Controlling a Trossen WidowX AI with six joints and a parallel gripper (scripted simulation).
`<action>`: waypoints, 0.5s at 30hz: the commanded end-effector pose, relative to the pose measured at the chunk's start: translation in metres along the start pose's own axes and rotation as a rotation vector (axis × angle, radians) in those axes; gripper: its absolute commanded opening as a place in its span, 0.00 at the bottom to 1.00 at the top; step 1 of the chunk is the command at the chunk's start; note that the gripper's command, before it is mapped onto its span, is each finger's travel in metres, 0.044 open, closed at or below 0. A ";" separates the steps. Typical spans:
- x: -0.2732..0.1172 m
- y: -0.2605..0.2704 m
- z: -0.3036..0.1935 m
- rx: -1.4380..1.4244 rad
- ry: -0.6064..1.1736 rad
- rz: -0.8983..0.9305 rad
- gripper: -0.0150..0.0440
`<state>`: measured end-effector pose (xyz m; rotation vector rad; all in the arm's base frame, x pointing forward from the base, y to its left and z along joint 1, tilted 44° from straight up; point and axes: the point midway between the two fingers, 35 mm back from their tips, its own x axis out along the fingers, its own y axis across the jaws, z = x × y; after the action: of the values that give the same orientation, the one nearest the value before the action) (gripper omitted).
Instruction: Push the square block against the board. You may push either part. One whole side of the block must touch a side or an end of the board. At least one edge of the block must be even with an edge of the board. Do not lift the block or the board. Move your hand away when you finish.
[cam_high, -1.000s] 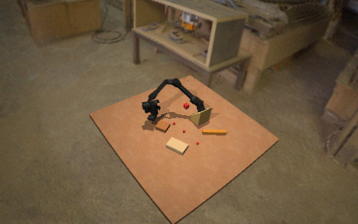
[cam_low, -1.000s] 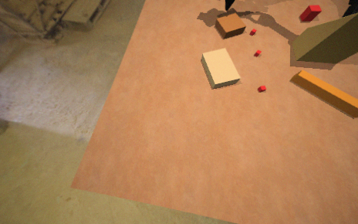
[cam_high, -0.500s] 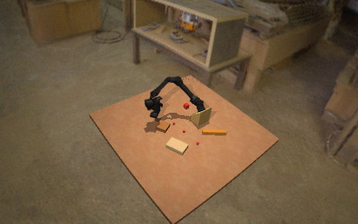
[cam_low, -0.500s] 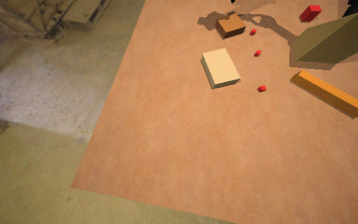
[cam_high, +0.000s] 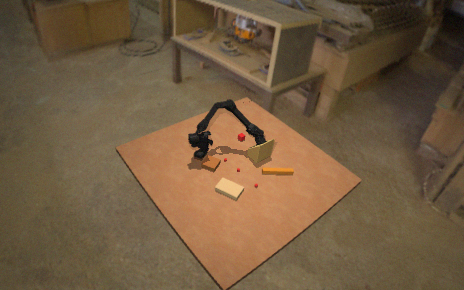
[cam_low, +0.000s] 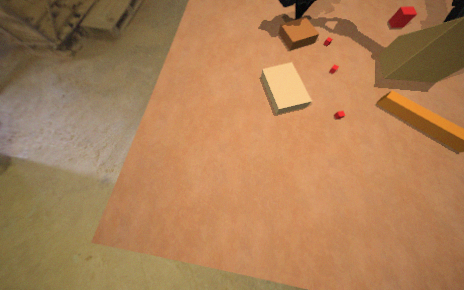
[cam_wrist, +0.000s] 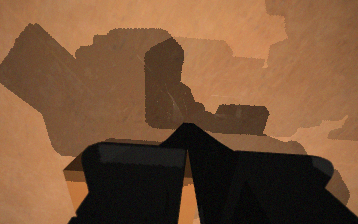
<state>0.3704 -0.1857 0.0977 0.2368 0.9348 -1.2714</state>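
Note:
The square block is brown-orange and lies flat. The board is a cream rectangular slab, lying flat with a gap between it and the block. In the exterior view the board is nearer the camera than the block. My gripper is shut and holds nothing. Its tips are low beside the block, on the side away from the board. I cannot tell whether they touch the block. In the wrist view the fingers hide much of the block.
Small red cubes lie to one side of the block and board. A larger red block, an upright olive panel and an orange bar stand or lie farther right.

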 end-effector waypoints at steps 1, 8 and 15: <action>0.001 0.003 -0.005 0.009 0.002 0.008 0.25; 0.001 0.004 -0.015 0.008 0.003 0.008 0.25; 0.001 0.005 -0.026 0.008 0.004 0.008 0.25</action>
<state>0.3651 -0.1735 0.0835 0.2453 0.9313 -1.2689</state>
